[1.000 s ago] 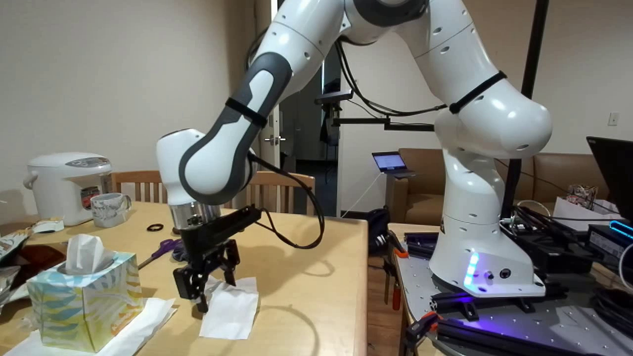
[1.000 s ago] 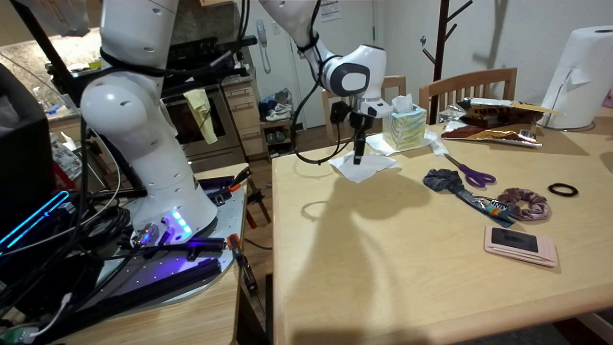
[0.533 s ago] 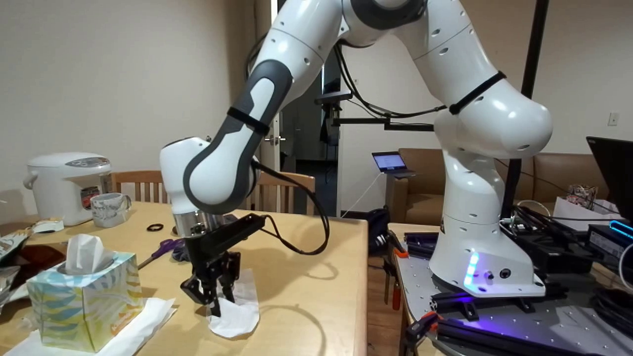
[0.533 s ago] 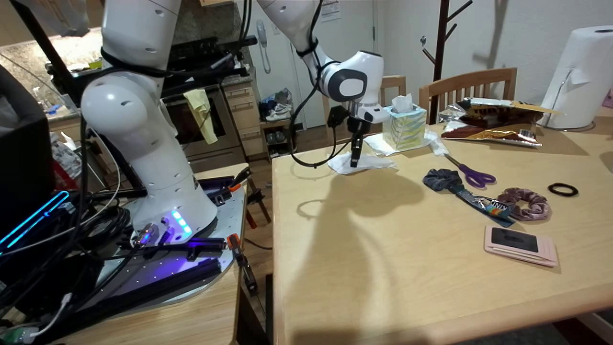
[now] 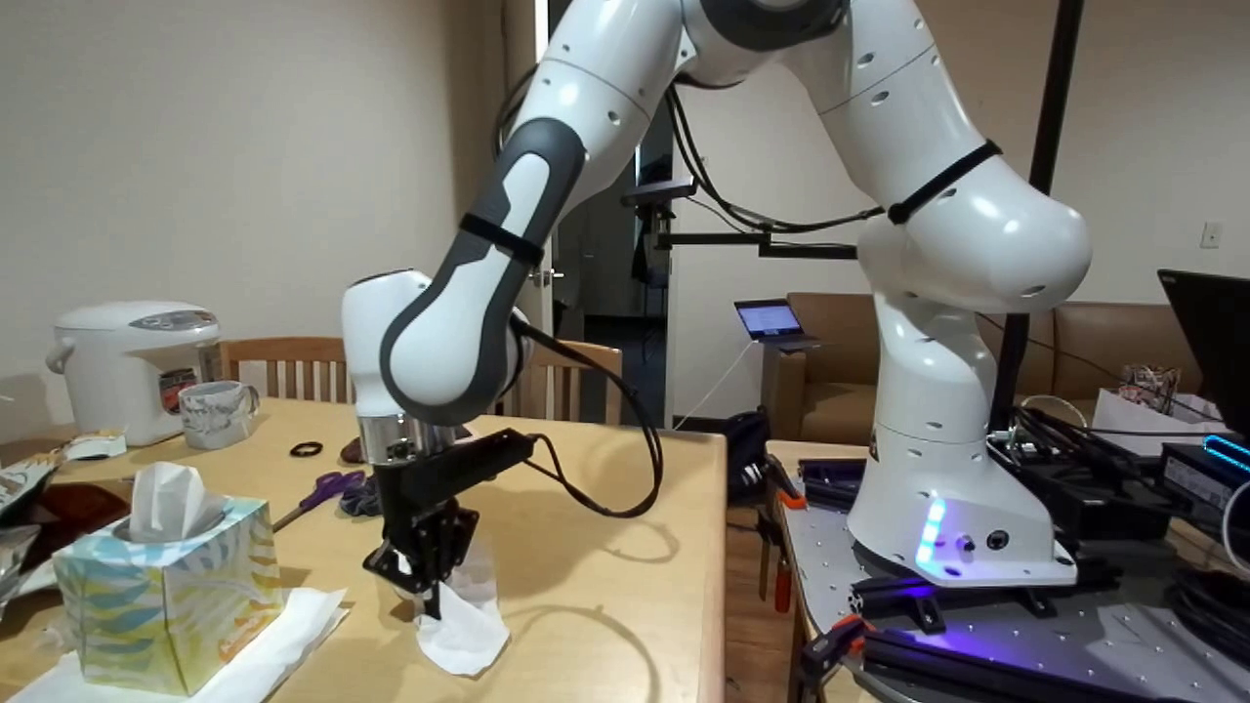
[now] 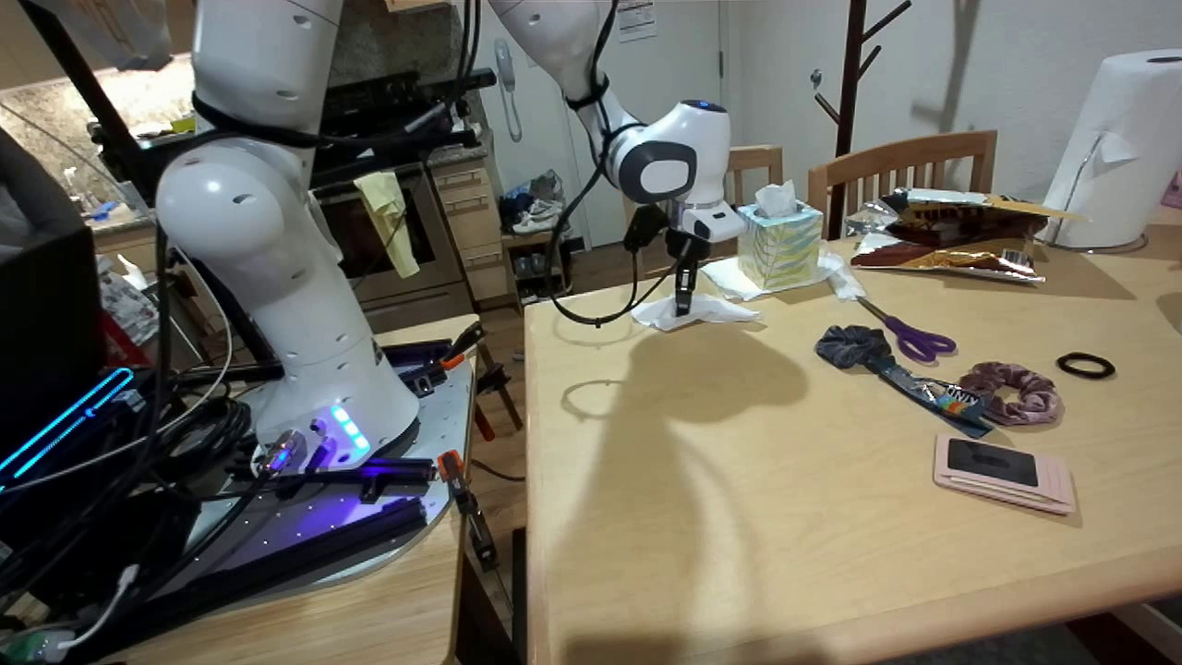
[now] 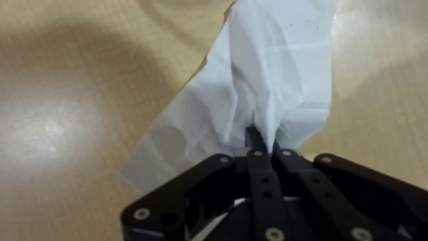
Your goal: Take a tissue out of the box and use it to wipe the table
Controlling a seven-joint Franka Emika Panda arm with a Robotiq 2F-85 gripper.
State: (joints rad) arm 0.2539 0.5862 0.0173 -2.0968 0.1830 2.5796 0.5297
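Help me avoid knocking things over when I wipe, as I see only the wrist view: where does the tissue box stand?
Observer: The tissue box stands beyond the tissue, farther from the robot's base.
Operator: Is another tissue sticking out of it?
Observer: Yes, a white tuft rises from its top.
Operator: Anything sharp nearby?
Observer: Yes, purple-handled scissors lie on the table, near a dark scrunchie.
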